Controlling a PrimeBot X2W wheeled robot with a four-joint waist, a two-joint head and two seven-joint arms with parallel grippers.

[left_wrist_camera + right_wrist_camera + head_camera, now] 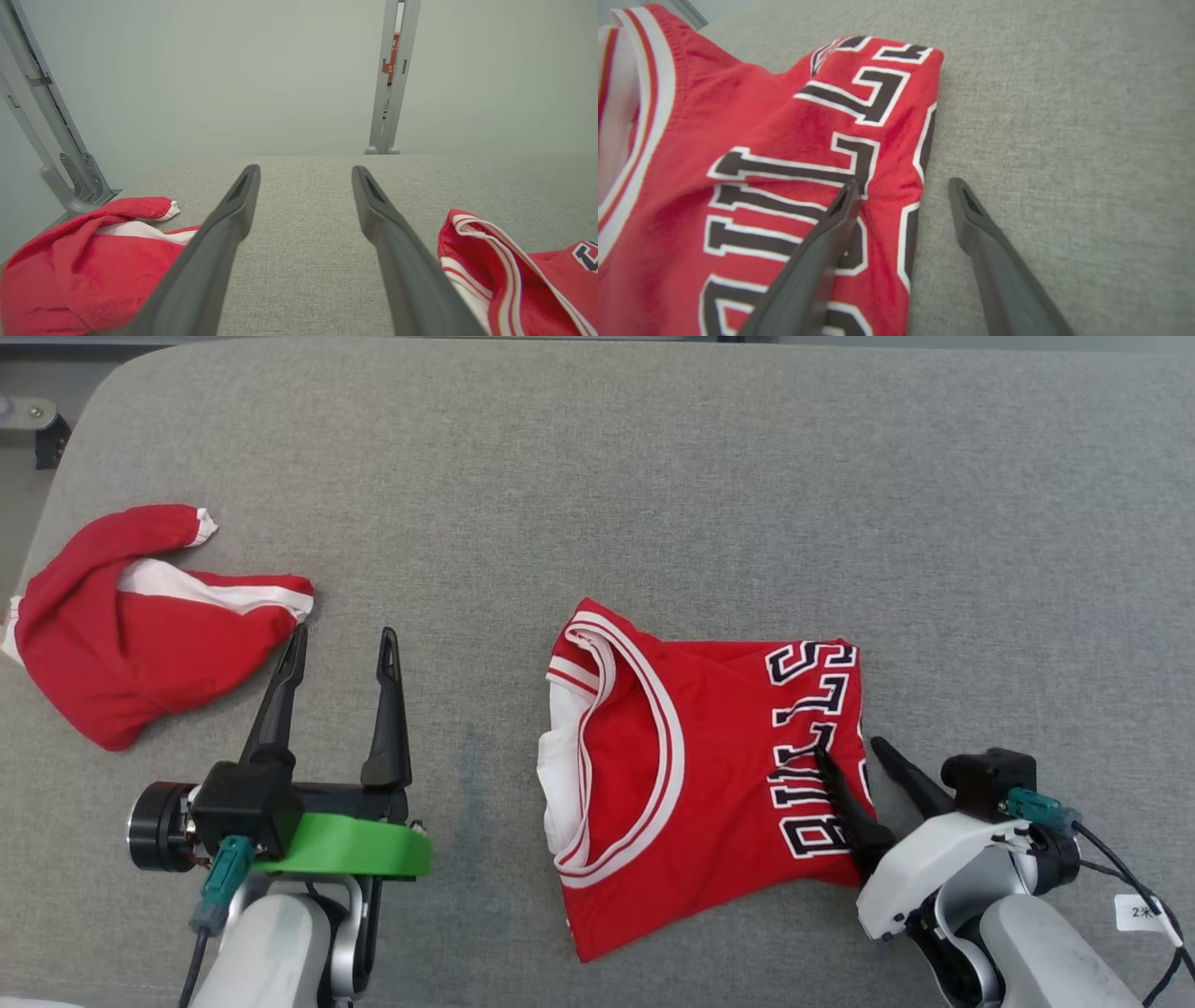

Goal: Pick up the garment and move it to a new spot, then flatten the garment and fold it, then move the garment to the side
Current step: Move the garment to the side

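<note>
Jersey (709,756) looks folded, lies center-right on grey table (597,476). My R gripper (850,748) spread wide, straddles its right edge, one finger over cloth, nothing pinched. L gripper (343,632) spread, empty, near crumpled red garment (131,625) at left. Left, I reckon: grab + move aside.

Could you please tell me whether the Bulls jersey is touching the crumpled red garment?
Apart: the head view shows the jersey and crumpled red garment separated by bare grey cushion.

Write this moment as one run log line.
left gripper: open, over grey fabric | right gripper: open, straddling folded Bulls jersey edge | crumpled red garment: left
</note>
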